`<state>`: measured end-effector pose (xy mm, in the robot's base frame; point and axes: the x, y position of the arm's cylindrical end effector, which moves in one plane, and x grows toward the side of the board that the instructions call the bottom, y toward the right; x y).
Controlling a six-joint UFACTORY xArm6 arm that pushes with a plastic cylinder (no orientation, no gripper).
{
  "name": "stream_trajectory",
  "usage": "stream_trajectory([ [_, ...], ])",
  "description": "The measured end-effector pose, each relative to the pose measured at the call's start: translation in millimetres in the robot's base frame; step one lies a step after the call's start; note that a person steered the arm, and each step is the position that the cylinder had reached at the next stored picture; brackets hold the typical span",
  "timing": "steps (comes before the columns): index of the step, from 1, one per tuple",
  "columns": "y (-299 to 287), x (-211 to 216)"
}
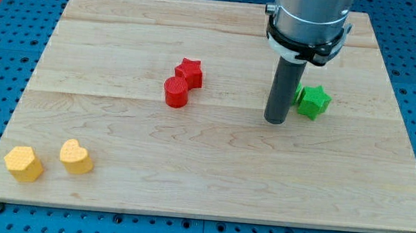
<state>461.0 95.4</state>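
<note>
Right of centre on the surface (211,169), my tip (273,120) stands just left of the green star (313,101): small, rigid, probably light, sliding easily. No gripper exists.

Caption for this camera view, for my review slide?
My tip rests on the wooden board beside the green star; red star touches red cylinder.

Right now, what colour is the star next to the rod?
Green star, seen in the camera view.
</note>
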Motion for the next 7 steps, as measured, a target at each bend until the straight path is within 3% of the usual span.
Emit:
stream_trajectory([
  [7,7.2,6.6],
])
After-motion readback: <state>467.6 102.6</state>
